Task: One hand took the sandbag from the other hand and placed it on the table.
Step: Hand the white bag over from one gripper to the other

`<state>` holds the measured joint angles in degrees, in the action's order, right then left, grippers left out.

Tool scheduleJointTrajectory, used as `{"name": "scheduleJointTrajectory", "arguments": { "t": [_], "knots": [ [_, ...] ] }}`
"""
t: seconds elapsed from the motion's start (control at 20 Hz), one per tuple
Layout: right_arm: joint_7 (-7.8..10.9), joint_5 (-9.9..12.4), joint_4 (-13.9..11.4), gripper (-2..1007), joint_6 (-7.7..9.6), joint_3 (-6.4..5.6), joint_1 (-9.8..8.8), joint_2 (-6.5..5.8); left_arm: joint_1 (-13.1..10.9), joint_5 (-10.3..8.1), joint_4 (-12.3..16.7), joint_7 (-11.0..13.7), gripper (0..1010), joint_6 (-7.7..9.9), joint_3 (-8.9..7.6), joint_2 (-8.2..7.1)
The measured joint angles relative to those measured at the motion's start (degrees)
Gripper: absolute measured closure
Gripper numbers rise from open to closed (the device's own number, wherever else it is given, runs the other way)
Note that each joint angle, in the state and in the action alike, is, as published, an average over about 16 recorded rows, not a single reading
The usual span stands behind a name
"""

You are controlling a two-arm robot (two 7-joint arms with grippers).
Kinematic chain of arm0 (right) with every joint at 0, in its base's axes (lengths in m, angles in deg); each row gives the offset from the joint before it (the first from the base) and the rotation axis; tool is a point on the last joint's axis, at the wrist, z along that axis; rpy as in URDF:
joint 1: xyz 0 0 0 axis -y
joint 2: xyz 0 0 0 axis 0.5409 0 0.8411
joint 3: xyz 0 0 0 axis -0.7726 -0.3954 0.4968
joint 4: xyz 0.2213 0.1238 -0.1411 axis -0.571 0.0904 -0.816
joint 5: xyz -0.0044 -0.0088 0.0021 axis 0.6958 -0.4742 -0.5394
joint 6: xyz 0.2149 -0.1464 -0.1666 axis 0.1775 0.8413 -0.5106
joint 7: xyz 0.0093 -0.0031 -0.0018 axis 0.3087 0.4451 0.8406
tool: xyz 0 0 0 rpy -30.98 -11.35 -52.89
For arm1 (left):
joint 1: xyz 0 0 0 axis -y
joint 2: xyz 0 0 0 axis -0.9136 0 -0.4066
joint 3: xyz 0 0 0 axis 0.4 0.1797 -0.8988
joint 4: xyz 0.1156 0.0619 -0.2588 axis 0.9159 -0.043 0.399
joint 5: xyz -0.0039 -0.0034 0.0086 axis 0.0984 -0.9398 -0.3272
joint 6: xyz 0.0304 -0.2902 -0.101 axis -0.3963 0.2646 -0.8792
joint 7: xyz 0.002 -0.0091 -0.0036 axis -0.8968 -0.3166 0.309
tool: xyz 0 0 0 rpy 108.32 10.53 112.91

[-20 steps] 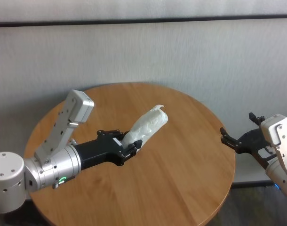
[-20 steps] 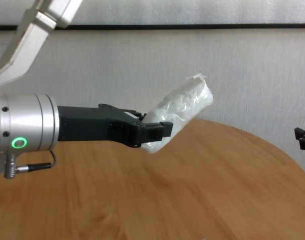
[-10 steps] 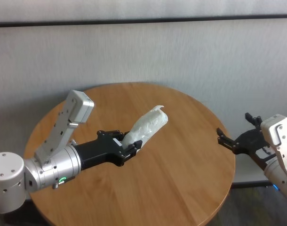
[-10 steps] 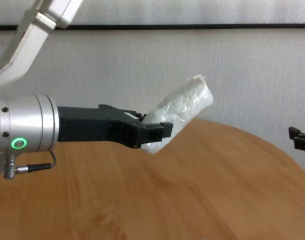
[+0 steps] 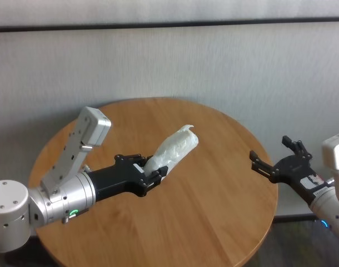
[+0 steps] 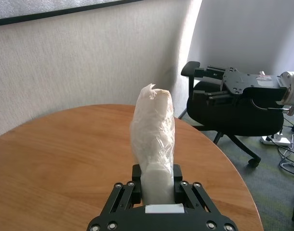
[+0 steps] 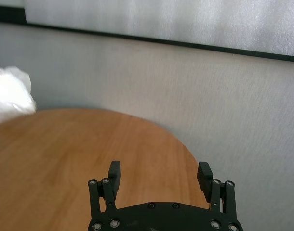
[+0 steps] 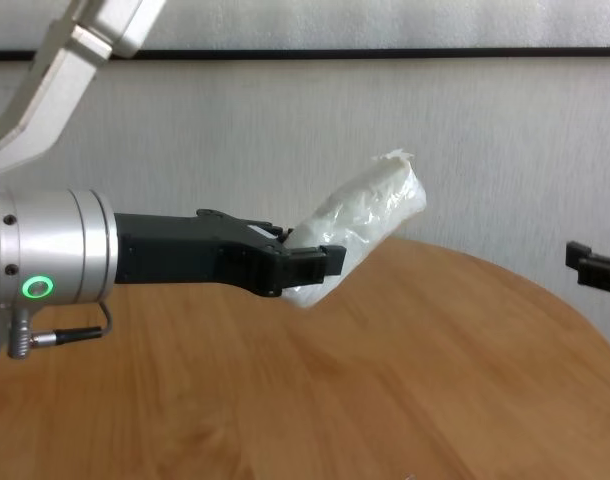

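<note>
1. The left gripper [image 5: 153, 177], on a silver wrist with a green ring light [image 8: 36, 288], reaches out above the table [image 5: 214, 222] and is clenched on the lower end of the sandbag [image 5: 174, 149].
2. The sandbag is held clear of the wood, tilted up and away from the robot, with its crimped end uppermost; in the left wrist view it stands straight out between the fingers [image 6: 132, 179] of that gripper.
3. Most of the bag sticks out past the fingertips; only its bottom part is pinched.
4. The right gripper [image 5: 275, 159] hangs at the table's right edge, well apart from the sandbag and pointed toward it.
5. Its jaws are spread wide and hold nothing; the right wrist view shows the two fingertips [image 7: 114, 172] far apart, over the table rim.
6. In the chest view only a tip of the right gripper [image 8: 593, 268] shows at the right border, about level with the sandbag's lower end.
7. A black office chair [image 6: 224, 120] stands on the floor behind the right gripper, seen from the left wrist.
</note>
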<state>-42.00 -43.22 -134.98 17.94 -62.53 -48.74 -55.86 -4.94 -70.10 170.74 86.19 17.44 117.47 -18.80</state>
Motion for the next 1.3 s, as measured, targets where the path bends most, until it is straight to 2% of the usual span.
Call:
{"name": "scheduleJointTrajectory", "arguments": {
  "t": [0.35,0.65,1.0,1.3],
  "knots": [
    [4.49,6.1,-2.4,4,-0.09,-2.33,-2.06,1.37,0.0,0.00,0.0,0.0,629,0.00,0.00,0.00],
    [8.24,10.8,-4.3,4,0.64,-3.64,-3.44,2.79,0.0,0.00,0.0,0.0,629,0.00,0.00,0.00],
    [12.67,15.9,-5.6,4,2.17,-4.99,-4.37,4.40,0.0,0.00,0.0,0.0,630,0.00,0.00,0.00],
    [15.94,21.0,-5.7,4,4.82,-6.16,-4.55,5.58,0.0,0.00,0.0,0.0,630,0.00,0.00,0.00]
  ]
}}
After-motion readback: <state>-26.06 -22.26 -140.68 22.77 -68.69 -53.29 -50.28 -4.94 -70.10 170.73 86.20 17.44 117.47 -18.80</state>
